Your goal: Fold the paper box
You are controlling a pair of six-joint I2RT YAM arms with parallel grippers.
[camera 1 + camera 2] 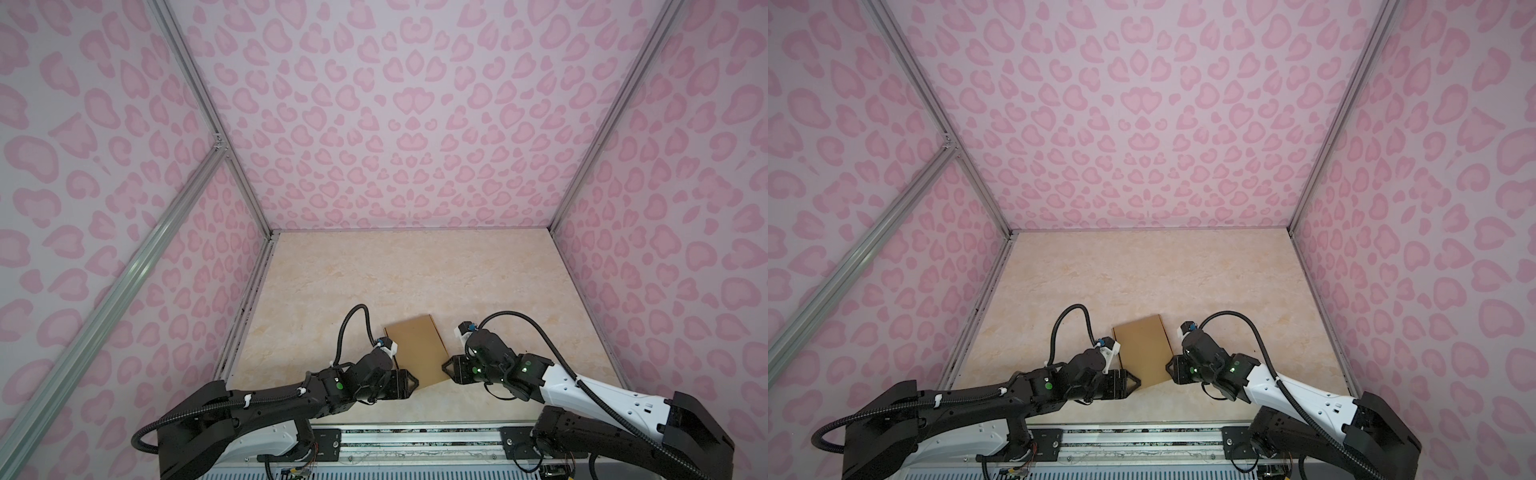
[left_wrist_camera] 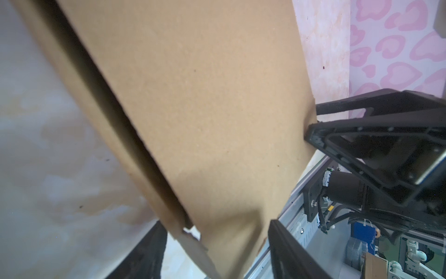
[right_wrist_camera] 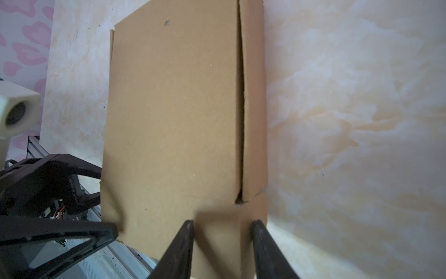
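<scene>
The paper box [image 1: 413, 349] [image 1: 1140, 347] is a flat brown cardboard box, folded shut, lying slanted near the table's front in both top views. My right gripper [image 1: 444, 368] [image 3: 223, 221] is part open at its near right edge, with one finger on the top panel and the other at the side wall [image 3: 253, 120]. My left gripper [image 1: 417, 382] [image 2: 217, 222] stands open at the near left corner of the box [image 2: 193, 108]. That corner lies between its fingers, and a gap shows beside one finger [image 2: 149, 248]. The box's inside and underside are hidden.
The marbled beige tabletop [image 1: 415, 270] is closed in by pink patterned walls [image 1: 374, 124] at the back and both sides. An aluminium rail [image 1: 415, 440] with the arm bases runs along the front edge, close in front of the box.
</scene>
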